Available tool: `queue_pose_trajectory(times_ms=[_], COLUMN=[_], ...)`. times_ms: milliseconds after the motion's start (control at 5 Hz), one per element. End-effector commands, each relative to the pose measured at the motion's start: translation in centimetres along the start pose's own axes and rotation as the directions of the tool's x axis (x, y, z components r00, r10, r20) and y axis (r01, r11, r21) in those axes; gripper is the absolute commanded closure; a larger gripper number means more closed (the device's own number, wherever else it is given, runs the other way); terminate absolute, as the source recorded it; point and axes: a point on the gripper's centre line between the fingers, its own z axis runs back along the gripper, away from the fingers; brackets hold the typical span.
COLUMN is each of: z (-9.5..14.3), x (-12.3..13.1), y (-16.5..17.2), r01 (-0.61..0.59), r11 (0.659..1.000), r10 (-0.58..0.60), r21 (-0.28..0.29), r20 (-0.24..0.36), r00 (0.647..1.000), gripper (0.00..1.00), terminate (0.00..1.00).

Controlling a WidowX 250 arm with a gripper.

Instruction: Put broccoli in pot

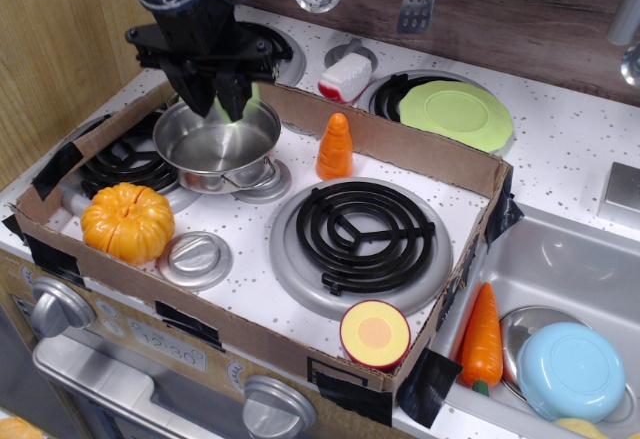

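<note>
The shiny steel pot (215, 147) stands upright and empty at the back left of the cardboard tray, partly on a grey disc. My black gripper (218, 107) hangs over the pot's far rim, fingers pointing down and standing apart. Bits of the pale lime-green broccoli (252, 94) show between and just right of the fingers, over the far part of the pot. Most of it is hidden by the gripper. I cannot tell whether the fingers touch it.
A cardboard tray (400, 144) walls in the stove top. Inside it are an orange pumpkin (127, 222), an orange cone (335, 146), a black coil burner (360, 231), a grey disc (195, 257) and a round yellow-red toy (374, 334). A lime-green plate (455, 114) lies behind. The sink (590, 259) holds a carrot (483, 337).
</note>
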Motion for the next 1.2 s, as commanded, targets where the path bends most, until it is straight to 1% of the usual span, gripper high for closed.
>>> queue_pose_trajectory(times_ms=[0, 200, 1000], z=[1.21, 1.55, 1.55], x=[1.29, 1.37, 1.37], y=[0.21, -0.01, -0.01], r01=[0.048, 0.061, 0.061], r11=[0.998, 0.997, 0.997], r10=[-0.048, -0.061, -0.061], r21=[0.03, 0.04, 0.04], r20=[0.008, -0.008, -0.008], r00=[0.999, 0.998, 0.998], gripper=[0.0, 0.0, 0.0], terminate=[0.0, 0.0, 0.0])
